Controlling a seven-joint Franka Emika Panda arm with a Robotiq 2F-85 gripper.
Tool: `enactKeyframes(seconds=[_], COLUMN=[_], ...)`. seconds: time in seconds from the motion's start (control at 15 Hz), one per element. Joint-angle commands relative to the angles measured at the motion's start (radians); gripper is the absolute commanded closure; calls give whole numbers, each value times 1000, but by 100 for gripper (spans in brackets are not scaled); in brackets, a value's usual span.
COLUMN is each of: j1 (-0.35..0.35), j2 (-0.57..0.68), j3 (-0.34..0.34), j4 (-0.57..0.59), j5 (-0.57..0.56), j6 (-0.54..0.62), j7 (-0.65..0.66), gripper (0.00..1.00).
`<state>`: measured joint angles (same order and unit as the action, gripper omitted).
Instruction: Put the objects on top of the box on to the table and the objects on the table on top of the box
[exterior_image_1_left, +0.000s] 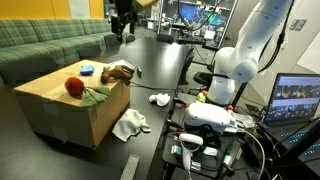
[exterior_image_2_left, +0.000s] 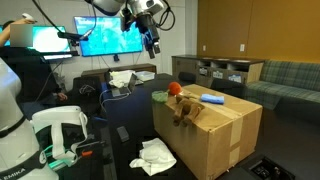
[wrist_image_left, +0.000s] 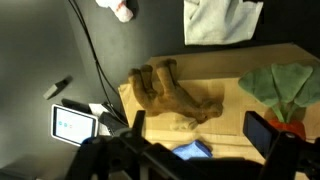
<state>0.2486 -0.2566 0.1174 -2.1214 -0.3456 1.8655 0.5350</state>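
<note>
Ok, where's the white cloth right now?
The white cloth lies on the table at the foot of the box, below the brown plush toy, in both exterior views.

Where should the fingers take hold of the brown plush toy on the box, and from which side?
Grip the brown plush toy across its middle, probably best coming from above. It lies flat on the box, with bare cardboard around it where the open fingers can come down.

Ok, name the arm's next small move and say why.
Probably move the end effector sideways, away from the brown plush toy, to the right in the first exterior view. Its jaws stand open and empty, and there are still objects on the table to put on top of the box.
</note>
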Motion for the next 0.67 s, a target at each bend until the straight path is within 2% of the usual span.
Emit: enactKeyframes(seconds=[0.0, 0.07, 0.13, 0.4, 0.47, 0.6], j1=[-52, -59, -15, -8, -81, -105], j2=[-248, -311, -372, -611, -669, -752], j3=[43, 46, 3, -18, 29, 19], j4=[-151, -191, -223, -363, -399, -460], j5=[77, 97, 102, 143, 186, 227], j6=[-109, -130, -164, -181, -158, -114], j7=[-36, -38, -24, 10, -15, -25], gripper=[0, 0, 0, 0, 0, 0])
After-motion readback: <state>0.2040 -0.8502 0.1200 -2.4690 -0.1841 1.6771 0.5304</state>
